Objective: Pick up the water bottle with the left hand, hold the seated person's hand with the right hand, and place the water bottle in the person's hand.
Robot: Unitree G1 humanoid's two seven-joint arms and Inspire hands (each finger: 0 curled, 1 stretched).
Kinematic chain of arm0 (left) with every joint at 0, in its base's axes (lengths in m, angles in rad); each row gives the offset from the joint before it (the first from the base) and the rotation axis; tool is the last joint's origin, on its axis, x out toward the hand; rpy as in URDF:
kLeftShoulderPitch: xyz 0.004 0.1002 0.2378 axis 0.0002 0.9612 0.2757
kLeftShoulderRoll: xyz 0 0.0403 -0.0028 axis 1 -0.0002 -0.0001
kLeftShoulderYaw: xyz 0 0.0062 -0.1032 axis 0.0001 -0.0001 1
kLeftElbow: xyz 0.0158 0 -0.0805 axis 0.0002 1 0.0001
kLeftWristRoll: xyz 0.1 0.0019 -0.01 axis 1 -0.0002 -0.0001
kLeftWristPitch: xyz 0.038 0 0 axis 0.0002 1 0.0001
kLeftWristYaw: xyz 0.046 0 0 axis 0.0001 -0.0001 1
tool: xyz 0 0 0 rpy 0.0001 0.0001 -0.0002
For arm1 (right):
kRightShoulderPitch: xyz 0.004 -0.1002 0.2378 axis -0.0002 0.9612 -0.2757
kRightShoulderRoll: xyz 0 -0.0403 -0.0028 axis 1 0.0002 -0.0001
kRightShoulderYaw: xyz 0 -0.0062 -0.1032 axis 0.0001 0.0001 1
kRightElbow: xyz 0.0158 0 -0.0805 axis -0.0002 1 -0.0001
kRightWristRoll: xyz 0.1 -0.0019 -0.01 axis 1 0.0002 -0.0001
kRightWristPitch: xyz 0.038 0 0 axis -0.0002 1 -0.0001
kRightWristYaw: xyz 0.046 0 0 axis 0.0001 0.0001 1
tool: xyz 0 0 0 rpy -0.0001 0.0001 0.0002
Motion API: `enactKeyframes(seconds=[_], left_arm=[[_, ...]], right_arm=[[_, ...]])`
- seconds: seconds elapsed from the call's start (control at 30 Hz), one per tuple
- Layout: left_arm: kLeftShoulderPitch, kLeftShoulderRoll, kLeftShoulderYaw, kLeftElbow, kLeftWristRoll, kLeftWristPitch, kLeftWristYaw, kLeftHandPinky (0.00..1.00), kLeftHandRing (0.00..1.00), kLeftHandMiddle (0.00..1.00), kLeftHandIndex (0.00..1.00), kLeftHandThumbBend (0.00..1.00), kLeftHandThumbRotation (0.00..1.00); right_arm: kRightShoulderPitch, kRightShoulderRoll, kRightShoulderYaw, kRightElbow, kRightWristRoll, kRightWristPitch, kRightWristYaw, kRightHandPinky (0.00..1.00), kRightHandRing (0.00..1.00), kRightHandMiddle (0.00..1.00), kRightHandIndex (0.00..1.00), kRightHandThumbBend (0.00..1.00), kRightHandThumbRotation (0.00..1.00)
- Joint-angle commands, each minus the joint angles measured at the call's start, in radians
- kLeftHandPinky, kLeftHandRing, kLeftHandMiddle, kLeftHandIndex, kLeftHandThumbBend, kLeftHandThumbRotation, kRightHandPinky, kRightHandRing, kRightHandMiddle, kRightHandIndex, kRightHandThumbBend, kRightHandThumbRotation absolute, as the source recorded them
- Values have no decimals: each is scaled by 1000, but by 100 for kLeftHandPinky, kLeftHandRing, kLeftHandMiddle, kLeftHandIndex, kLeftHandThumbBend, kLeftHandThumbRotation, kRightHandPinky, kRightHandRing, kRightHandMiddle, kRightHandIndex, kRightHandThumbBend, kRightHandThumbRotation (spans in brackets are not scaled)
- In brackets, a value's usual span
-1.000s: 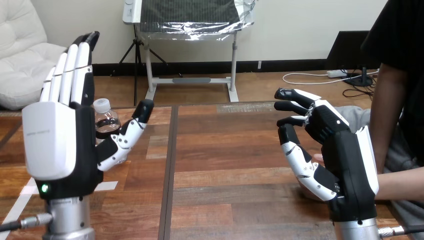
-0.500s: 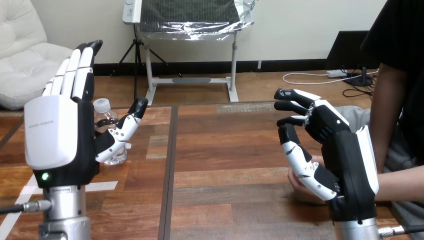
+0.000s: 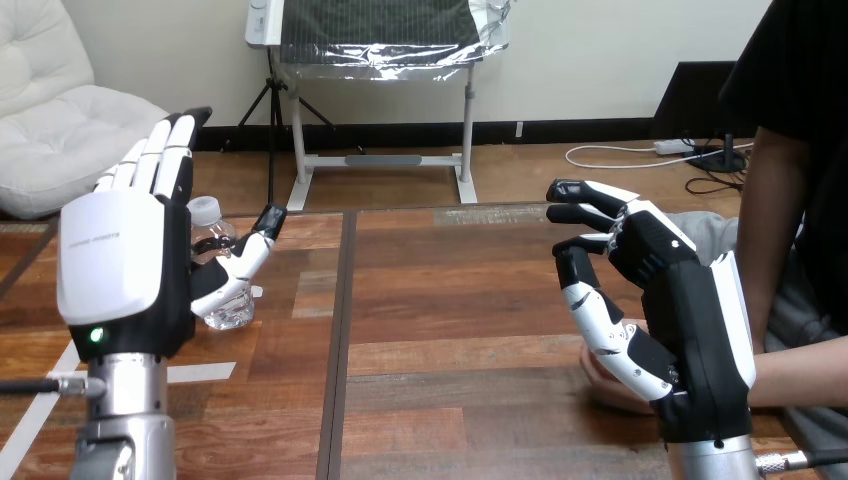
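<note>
The left hand (image 3: 115,265) is raised just in front of the water bottle (image 3: 205,215), its white back toward the camera. Its fingers (image 3: 160,165) are straight and point upward, rising above the bottle's cap, and its thumb (image 3: 245,265) reaches out across the front of the bottle's right side. The hand is spread wide and nothing is clasped in it; I cannot tell whether the thumb touches the bottle.

The water bottle stands upright on the tabletop (image 3: 450,300), largely hidden behind this hand. Its white cap shows beside the fingers and its clear base below the thumb.

Well to the right of the bottle, across a bare stretch of tabletop, the right hand (image 3: 700,320) is raised with its fingers (image 3: 590,190) loosely bent toward the bottle's side, the nearest fingertip close to the thumb's tip, gripping nothing. The person's hand (image 3: 612,385) lies on the tabletop just below that thumb, partly hidden by it.
</note>
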Motion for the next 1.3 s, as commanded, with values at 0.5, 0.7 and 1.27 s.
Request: enactKeyframes(seconds=[0.5,0.7,1.27], left_arm=[[-205,77,-71,199,-5,36,-8,80,86,89,88,47,79],[-250,92,-94,272,-8,41,-7,80,86,89,87,47,78],[-362,119,-160,453,-7,44,19,83,85,89,87,47,80]], right_arm=[[-66,0,0,-28,1,-1,-3,56,71,78,71,32,34],[-68,0,0,-24,6,-7,-1,56,71,77,71,32,34],[-70,-4,-7,-20,0,-17,-6,56,71,77,70,32,31]])
